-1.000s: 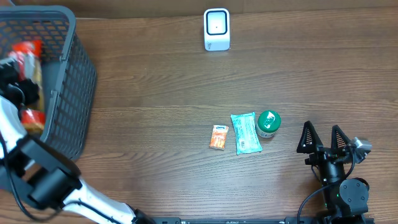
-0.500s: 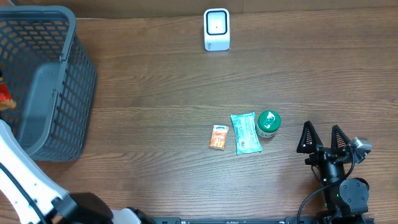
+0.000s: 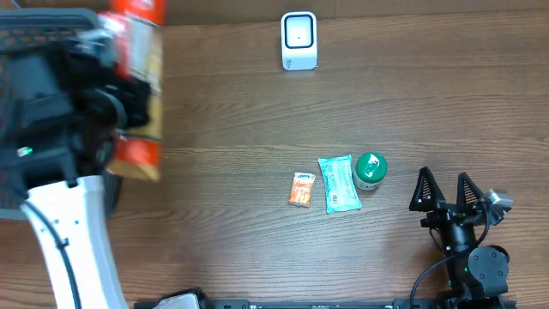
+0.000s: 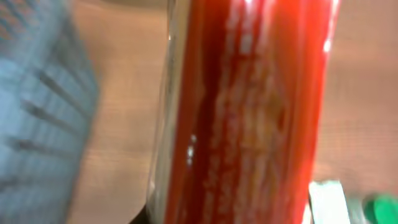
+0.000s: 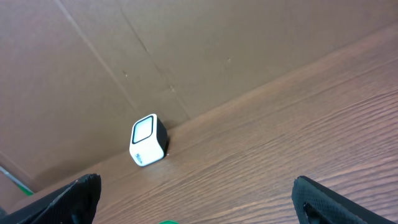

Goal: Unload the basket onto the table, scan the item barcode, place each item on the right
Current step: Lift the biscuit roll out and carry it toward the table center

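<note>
The red packet (image 3: 144, 60), pinched in the pressed-together left gripper (image 3: 129, 107), hangs high beside the mesh basket (image 4: 37, 124), well apart from the white scanner (image 3: 298, 40). It looks light, and its glossy film is probably slippery and crushable, so a hold across the middle suits it. It is long and blurred, with red ends and a tan midsection; the right gripper (image 3: 446, 190) stands spread and empty.

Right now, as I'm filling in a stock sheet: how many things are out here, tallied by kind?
Packets: 2, orange packet and teal packet
Green-lidded tub: 1
Red package, held aloft: 1
Scanner: 1
Basket: 1
Total: 6
</note>
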Motion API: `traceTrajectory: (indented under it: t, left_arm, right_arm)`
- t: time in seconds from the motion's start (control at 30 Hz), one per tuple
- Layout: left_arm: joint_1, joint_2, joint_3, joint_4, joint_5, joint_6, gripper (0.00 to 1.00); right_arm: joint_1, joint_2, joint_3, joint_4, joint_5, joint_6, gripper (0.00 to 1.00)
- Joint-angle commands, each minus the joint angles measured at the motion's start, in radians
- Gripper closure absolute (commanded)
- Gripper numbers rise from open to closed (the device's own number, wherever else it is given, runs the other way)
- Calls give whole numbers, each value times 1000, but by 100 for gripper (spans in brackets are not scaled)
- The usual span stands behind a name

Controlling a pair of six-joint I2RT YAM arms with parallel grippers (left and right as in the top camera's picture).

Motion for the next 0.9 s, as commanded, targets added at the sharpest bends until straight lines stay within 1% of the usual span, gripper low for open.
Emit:
traceTrajectory:
  t: [0.0, 0.07, 0.17, 0.3, 0.5, 0.63, 0.87]
  left_arm:
    - [-125, -22, -60, 3, -203, -107, 96]
    - [-193, -21, -141, 14, -232, -137, 96]
    - [-270, -21, -273, 56, -228, -202, 96]
    - [-365, -21, -472, 156, -223, -295, 96]
    - [-487, -21, -740, 355, -224, -378, 96]
    - [-533, -21, -856, 468, -223, -425, 96]
    - [-588, -20, -994, 620, -223, -457, 96]
  right_arm:
    - [-3, -10, -11, 4, 3, -7, 0]
    - [-3, -10, -11, 4, 3, -6, 0]
    - [-3, -10, -11, 4, 3, -6, 0]
    - [-3, -10, -11, 4, 3, -6, 0]
    - [-3, -10, -11, 4, 3, -7, 0]
    - [-3, -10, -11, 4, 3, -6, 0]
    - [-3, -10, -11, 3, 3, -7, 0]
